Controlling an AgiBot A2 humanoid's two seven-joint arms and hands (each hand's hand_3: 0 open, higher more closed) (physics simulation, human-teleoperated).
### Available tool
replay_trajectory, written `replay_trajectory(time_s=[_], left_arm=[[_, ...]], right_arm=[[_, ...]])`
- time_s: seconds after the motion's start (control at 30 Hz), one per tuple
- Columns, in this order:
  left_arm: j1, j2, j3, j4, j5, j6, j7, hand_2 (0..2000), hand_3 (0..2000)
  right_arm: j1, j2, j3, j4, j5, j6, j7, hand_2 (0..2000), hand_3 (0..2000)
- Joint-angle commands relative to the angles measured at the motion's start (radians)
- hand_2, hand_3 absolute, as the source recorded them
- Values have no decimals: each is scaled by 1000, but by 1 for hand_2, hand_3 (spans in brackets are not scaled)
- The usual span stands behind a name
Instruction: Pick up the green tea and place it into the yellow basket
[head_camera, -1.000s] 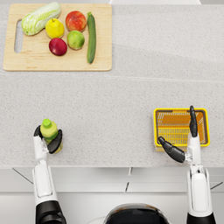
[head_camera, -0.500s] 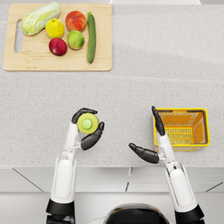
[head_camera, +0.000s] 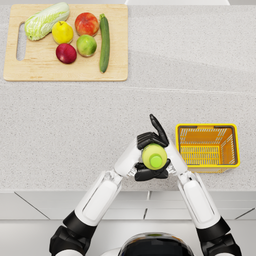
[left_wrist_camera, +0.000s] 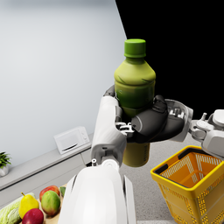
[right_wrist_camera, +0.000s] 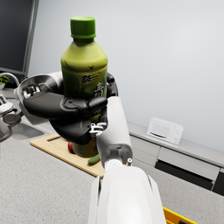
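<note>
Risk, handover: both my hands crowd the green tea (head_camera: 154, 157) at once. If my left hand (head_camera: 150, 156) lets go before my right hand (head_camera: 161, 134) has a firm hold, the bottle drops to the counter (head_camera: 75, 130), and I judge it would roll.
Risk, basket: the yellow basket (head_camera: 207, 146) sits at 3 o'clock from the bottle, near but not under it. Releasing here means a miss. A low carry could knock the bottle's base on the rim and shove the light basket away.
Risk, tilt: the bottle stands upright with its cap up. It is tall and smooth, so I expect a loose hold would let it slip down through the fingers.
Left hand: wrapped around the bottle's middle and holding it clear of the counter. The left wrist view shows dark fingers (left_wrist_camera: 151, 124) folded across the label.
Right hand: it lies against the bottle from the 3 o'clock side, with one finger pointing away toward 12. I cannot tell whether it grips or only rests there.
Green tea, place: in the air above the counter's near edge, between my two wrists, at the centre of my left palm.
Other things: the cutting board (head_camera: 30, 75) with fruit and vegetables lies well apart at 10 o'clock.
</note>
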Motion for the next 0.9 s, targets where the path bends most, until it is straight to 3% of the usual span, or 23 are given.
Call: replay_trajectory(time_s=[0.03,0.13,0.17,0.2,0.33,0.4,0.5,0.57,0.6,0.7,0.83,0.87,0.9], left_arm=[[10,5,112,2,-2,-8,-4,2000,2000],[13,-19,127,-15,-2,-51,-3,2000,2000],[10,-32,130,-34,-3,-69,-4,639,1673],[11,-39,132,-47,-4,-59,-3,0,1347],[-34,-127,29,-174,-2,7,6,0,40],[-83,-192,-68,-239,-4,34,7,0,0],[-177,-252,-296,-299,-5,44,8,0,0],[-231,-258,-417,-287,-6,46,8,0,0],[-251,-255,-461,-275,-6,47,8,0,0],[-253,-240,-529,-217,-6,48,8,0,0],[-227,-228,-520,-131,-7,49,8,0,0],[-228,-226,-517,-119,-7,49,8,0,0],[-227,-223,-512,-114,-7,49,8,0,0]], right_arm=[[45,-45,82,7,-1,48,0,2000,980],[52,-39,84,5,-1,135,-9,2000,1960],[54,-36,82,2,-2,139,-4,2000,2000],[56,-31,78,0,-3,142,-2,2000,2000],[82,-33,12,-14,-8,97,-6,2000,2000],[93,-43,-64,-14,-7,81,-7,2000,2000],[105,-49,-268,-22,-5,-13,-1,2000,2000],[98,-42,-406,-24,-5,-54,2,2000,2000],[92,-41,-460,-14,-5,-39,1,2000,2000],[43,-50,-602,25,-5,-70,6,2000,2000],[-72,-78,-624,4,-6,-84,4,2000,2000],[-90,-80,-609,-7,-6,-75,-44,2000,2000],[-97,-81,-596,-28,-6,-87,-129,2000,2000]])
